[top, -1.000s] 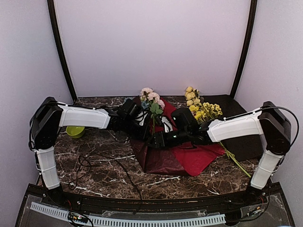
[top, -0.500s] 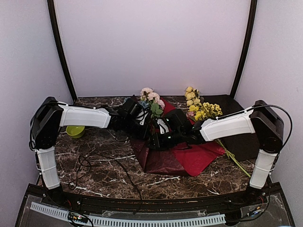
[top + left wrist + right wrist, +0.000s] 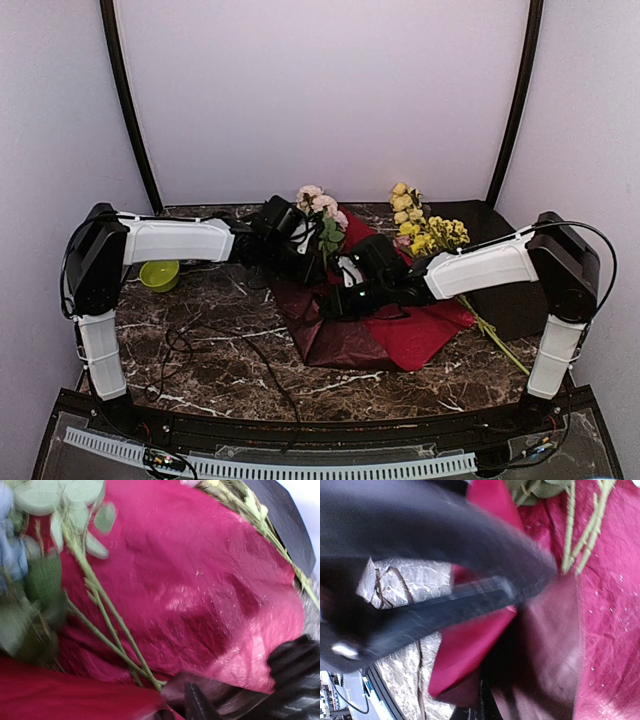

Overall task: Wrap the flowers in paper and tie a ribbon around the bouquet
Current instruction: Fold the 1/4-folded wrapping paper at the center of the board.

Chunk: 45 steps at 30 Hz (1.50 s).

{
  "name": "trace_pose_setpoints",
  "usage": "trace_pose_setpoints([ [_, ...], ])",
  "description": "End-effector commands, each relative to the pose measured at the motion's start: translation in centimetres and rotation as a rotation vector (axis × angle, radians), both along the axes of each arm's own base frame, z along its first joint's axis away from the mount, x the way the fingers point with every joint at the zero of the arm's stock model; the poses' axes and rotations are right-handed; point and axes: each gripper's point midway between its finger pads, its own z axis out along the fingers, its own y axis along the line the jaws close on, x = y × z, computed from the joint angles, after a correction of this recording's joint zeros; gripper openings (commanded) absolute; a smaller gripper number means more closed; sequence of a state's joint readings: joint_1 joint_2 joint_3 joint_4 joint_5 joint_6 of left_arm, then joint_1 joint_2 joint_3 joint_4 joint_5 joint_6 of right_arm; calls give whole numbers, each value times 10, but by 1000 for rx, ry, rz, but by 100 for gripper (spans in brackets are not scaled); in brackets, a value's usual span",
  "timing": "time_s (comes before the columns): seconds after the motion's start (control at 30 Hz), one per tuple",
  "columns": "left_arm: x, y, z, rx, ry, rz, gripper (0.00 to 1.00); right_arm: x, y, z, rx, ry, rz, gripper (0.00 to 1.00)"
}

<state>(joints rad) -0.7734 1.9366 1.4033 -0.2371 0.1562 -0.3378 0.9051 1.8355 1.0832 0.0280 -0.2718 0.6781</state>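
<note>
Flowers (image 3: 320,205) laid on paper (image 3: 400,335) on counter (image 3: 220,330), stems across red face. Right end effector (image 3: 335,300) clenched on paper fold. Left end effector (image 3: 305,265) state cannot be told. Risk: glossy fold slipped from pinch, stems dragged askew if pulled.

Pink, white and blue flowers (image 3: 322,208) on long green stems atop crinkly, glossy red-and-burgundy paper (image 3: 410,335), unwrapped.
</note>
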Motion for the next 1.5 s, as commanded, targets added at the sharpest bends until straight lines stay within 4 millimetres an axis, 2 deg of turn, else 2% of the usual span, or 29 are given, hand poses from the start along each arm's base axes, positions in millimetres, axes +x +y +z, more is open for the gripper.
trace_pose_setpoints([
  [0.0,19,16,59,25,-165,24,46,0,-9,-1,3,13,-23,0],
  [0.1,7,20,91,-3,-266,-30,50,1,-11,-2,15,21,-31,0],
  [0.17,-18,11,110,-21,-388,-137,49,2,-11,-2,20,24,-32,0],
  [0.2,-37,4,120,-36,-454,-213,48,2,-12,-1,24,25,-34,0],
  [0.3,-111,-17,118,-109,-552,-506,50,3,-11,-1,35,30,-30,0],
  [0.33,-132,-20,110,-128,-558,-581,51,3,-11,-1,37,33,-27,0],
  [0.4,-154,-21,84,-109,-543,-659,51,2,-11,-1,41,39,-22,0],
  [0.53,-155,-21,40,5,-484,-672,48,2,-13,0,41,38,-24,0],
  [0.7,-142,-32,17,63,-500,-654,48,1,-14,1,43,40,-26,0],
  [0.8,-136,-39,-3,136,-510,-662,48,2,-15,2,44,39,-31,0],
  [0.9,-138,-41,-27,194,-486,-690,47,3,-16,6,48,30,-38,0],
  [1.03,-148,-32,-55,227,-432,-720,47,3,-19,13,50,18,-46,0],
  [1.2,-159,-26,-68,219,-393,-747,47,2,-26,14,38,18,-61,0],
  [1.47,-165,-20,-85,229,-347,-755,45,-9,-39,11,16,44,-68,0],
])
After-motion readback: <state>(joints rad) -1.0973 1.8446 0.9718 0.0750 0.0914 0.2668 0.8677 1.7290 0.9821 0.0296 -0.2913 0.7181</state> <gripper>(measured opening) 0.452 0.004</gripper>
